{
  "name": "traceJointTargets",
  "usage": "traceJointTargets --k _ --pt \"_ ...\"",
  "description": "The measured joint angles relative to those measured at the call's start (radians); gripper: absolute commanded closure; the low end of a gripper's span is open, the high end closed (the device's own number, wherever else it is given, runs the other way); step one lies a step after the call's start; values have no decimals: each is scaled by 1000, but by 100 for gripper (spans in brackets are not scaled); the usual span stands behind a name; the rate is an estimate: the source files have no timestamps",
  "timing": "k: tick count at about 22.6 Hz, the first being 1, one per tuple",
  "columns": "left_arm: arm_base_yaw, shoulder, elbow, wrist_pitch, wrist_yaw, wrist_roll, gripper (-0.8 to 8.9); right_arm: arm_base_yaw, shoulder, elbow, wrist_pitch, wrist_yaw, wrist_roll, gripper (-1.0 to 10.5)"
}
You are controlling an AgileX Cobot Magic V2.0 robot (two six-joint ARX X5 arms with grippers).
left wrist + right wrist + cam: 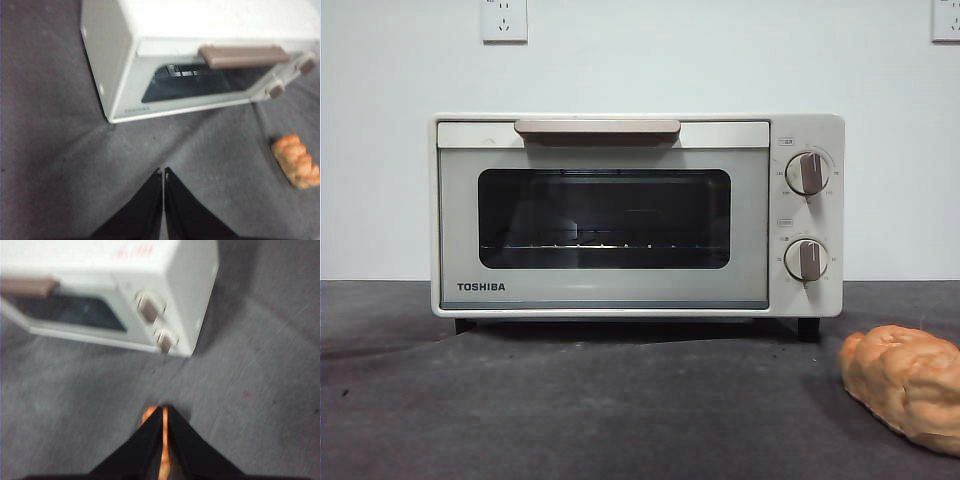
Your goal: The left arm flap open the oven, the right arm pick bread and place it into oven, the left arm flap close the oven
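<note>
Front view: one oven, one bread.

Front camera sits low, level with the bench, square on to the oven, close enough that the bread runs off the near right edge. Left wrist camera looks steeply down from the near left, over its own end effector, taking in oven front and bread. Right wrist camera looks down from the near right, blurred, onto the oven's knob end. All three views share the oven's front.
</note>
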State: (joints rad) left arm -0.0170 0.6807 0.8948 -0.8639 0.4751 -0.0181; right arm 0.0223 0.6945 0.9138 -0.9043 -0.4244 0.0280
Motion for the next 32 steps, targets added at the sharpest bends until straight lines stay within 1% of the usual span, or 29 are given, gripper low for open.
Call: traceJointTargets --k 5,7,8,9,10,11,18,23,25,28,32 --pt "-7 0 0 -7 0 19 798 26 13 0 -23 -1 -24 935" --pt "-8 0 0 -7 0 22 798 26 13 0 -23 -1 -25 891" --pt "-8 0 0 -7 0 24 798 26 13 0 -23 -1 -26 804" --pt "-8 0 0 -7 0 25 798 26 12 0 -23 0 -26 657" --pt "-8 0 0 -7 0 27 798 26 13 0 -23 0 -24 541" --pt "-8 0 0 -7 0 27 798 26 13 0 -23 0 -20 510" --pt "-8 0 0 -7 0 27 798 37 19 0 -23 0 18 510" --pt "-8 0 0 -7 0 27 798 121 75 -6 -19 3 75 510" --pt "-8 0 0 -7 0 27 798 168 80 -41 2 25 103 510" --pt "-8 0 0 -7 0 27 798 238 82 -148 107 69 168 510" --pt "-8 0 0 -7 0 27 798 340 109 -304 262 163 267 510"
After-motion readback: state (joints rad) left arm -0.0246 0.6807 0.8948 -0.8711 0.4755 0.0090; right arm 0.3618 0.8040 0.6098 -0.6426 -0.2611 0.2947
